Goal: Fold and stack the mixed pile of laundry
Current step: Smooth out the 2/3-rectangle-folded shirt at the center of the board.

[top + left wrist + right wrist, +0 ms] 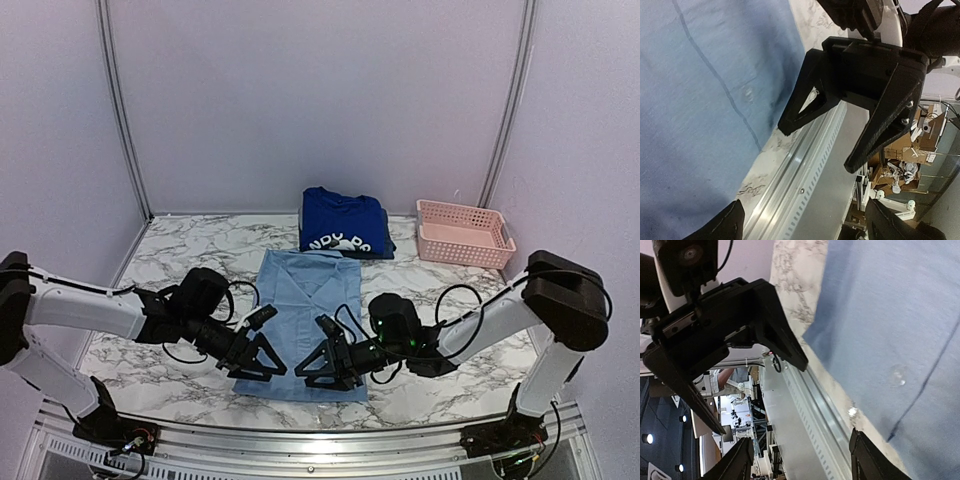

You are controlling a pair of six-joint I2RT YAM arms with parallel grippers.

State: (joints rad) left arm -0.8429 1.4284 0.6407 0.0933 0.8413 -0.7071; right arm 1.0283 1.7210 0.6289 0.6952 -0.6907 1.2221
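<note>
Both the left gripper (262, 365) and the right gripper (325, 372) hang open and empty at the near hem of the light-blue collared shirt (312, 295), spread flat on the surface (180, 255), probably poised to fold it.

Top view is running bright and even, with soft light coming from above, and is staying sharp all over. Front rail (300, 447) is glaring white. Wrist views are running dimmer and bluer. Light-blue shirt (700, 100) is darkening toward the lower corner and its weave is softening up close.
</note>
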